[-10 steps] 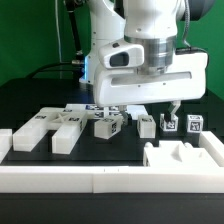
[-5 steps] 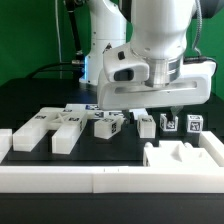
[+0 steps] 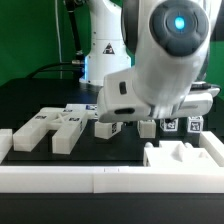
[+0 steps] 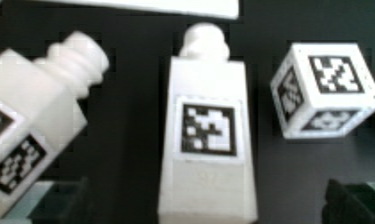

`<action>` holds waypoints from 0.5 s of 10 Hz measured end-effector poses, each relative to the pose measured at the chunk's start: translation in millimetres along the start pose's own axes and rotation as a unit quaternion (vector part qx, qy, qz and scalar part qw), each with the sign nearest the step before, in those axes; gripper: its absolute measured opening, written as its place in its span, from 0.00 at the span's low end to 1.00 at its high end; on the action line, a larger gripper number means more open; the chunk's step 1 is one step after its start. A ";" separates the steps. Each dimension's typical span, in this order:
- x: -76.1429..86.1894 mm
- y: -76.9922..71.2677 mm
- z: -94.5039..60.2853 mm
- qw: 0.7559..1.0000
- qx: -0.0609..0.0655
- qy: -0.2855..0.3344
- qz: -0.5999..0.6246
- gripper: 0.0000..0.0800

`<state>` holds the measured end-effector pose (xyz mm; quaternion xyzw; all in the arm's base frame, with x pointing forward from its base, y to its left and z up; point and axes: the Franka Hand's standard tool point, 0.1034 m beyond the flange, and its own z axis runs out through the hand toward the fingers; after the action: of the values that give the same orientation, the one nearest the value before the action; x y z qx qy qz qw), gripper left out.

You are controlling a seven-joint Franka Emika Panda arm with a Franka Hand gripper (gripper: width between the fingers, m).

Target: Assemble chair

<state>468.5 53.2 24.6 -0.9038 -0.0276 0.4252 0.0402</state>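
The chair is not joined. Its chunky matte-white plastic chair pieces, each carrying square black-and-white tags, are spread in a row across the black table (image 3: 25,100).

In the wrist view, a long white post (image 4: 205,130) with a narrow peg at one end is seen lying flat, tag upward. It lies directly between the two dark fingertips (image 4: 353,205) of the gripper (image 4: 210,205). The fingers are spread wide, one on each side of the post and apart from it, and nothing is held. A second white post (image 4: 33,110) with a stepped neck is lying tilted just beside the first. A small white tagged cube (image 4: 326,90) is set near on the other side and touches neither post.

In the exterior view, one white frame with two long legs is seen at the left of the row. The posts are found in the middle, and another small tagged cube (image 3: 193,125) is at the right end.

Much of that view is filled by the glossy white robot arm (image 3: 170,50). Its hand is hung low over the middle-right of the row, and the fingers are hidden there. A wide white notched block (image 3: 175,155) is set near and to the right, just behind the long low white border rail (image 3: 80,180) that runs along the near edge.
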 end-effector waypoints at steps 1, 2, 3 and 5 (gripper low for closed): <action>3.5 1.3 3.0 1.000 0.001 -0.013 0.001 0.81; 5.3 0.8 5.2 1.000 0.000 -0.013 -0.001 0.81; 6.6 0.8 6.9 1.000 0.000 -0.011 -0.001 0.81; 6.7 1.5 13.0 1.000 0.000 -0.013 -0.001 0.81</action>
<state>462.8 52.9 11.0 -0.8980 -0.0287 0.4372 0.0403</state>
